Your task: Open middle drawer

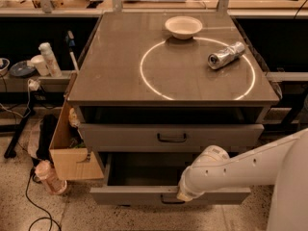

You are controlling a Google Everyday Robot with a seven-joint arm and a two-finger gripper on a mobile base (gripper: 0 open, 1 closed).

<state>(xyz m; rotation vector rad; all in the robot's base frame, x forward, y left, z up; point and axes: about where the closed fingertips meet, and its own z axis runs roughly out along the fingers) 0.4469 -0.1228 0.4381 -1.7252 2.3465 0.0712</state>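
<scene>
The middle drawer (130,195) is the shallow grey one low on the cabinet. It stands pulled out, and its dark grey inside (144,170) shows behind the flat front. My gripper (184,195) is at the centre of that front, right at the small dark handle (168,200). My white gripper covers only the right end of the handle.
Above it, a taller grey drawer (120,137) with a wider handle sits nearly closed. The tabletop carries a white bowl (183,26) and a crushed can (226,55). An open cardboard box (67,148) and a bottle (47,177) stand on the floor at the left.
</scene>
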